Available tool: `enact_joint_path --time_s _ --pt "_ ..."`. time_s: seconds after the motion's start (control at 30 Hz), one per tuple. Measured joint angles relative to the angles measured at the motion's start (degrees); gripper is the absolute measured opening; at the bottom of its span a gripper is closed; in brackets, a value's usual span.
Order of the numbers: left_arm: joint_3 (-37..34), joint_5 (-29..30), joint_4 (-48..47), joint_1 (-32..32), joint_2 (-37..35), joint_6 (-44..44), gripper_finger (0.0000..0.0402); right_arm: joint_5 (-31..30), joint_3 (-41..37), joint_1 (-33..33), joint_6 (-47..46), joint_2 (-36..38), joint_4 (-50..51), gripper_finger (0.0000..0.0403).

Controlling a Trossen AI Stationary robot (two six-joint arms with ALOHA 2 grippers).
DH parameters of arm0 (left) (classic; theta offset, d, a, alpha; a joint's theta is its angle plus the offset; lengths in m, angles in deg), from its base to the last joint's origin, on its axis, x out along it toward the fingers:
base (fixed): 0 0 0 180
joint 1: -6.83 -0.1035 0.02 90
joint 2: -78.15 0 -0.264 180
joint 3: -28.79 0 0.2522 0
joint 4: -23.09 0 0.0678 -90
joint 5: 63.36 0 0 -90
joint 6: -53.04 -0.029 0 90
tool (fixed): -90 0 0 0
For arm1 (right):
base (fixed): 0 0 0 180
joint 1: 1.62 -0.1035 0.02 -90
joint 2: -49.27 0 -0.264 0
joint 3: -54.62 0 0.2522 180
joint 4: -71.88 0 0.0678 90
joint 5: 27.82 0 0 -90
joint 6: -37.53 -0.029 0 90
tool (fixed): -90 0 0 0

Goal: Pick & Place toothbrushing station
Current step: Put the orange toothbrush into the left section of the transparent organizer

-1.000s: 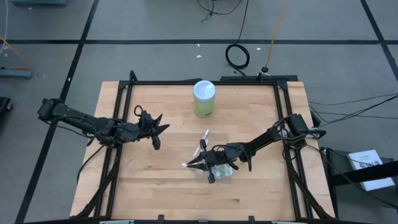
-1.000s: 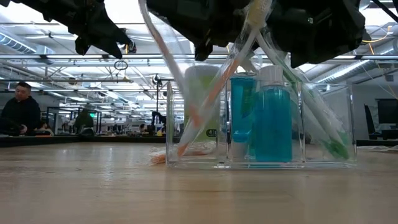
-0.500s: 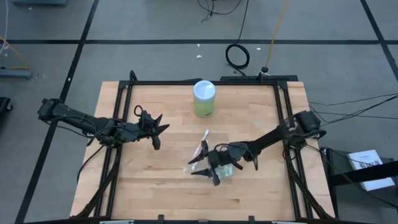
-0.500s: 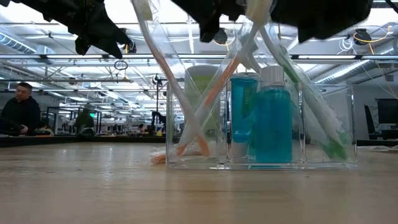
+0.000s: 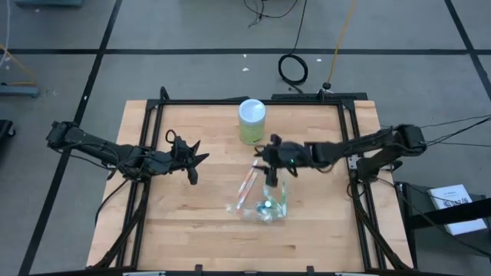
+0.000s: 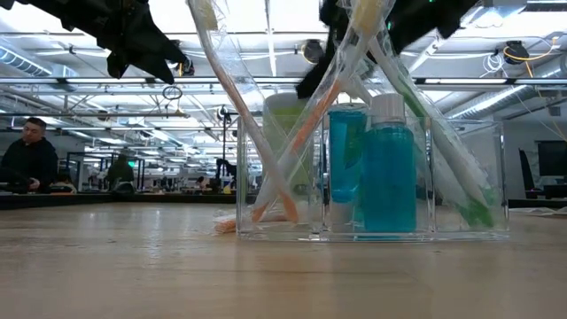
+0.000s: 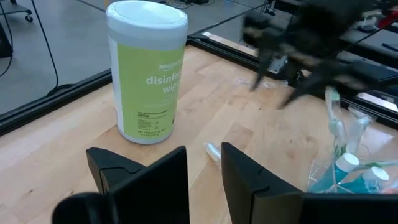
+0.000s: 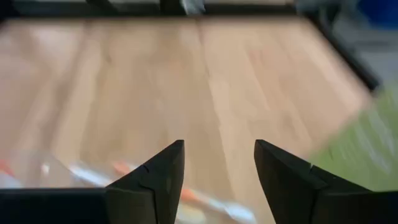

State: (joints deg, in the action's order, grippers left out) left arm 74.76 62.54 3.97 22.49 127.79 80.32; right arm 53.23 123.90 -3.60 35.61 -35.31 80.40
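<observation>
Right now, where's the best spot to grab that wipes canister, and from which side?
Probably around the mid-body of the wipes canister, coming in level from the side facing the organizer. It stands upright, a plain round cylinder with bare table there; the lid is likely too wide for a top grip.
</observation>
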Motion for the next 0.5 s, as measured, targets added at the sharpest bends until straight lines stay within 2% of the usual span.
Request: enact_joint_path --time_s 0.2,0.5 --pt "0.0 0.0 0.0 0.0 0.0 0.0 0.0019 7.7 -0.3 6.8 0.6 -4.9 2.5 0.0186" --pt "0.0 0.0 -0.1 0.0 0.0 0.0 0.0019 12.6 -0.1 9.2 4.7 -15.8 -0.9 0.0183"
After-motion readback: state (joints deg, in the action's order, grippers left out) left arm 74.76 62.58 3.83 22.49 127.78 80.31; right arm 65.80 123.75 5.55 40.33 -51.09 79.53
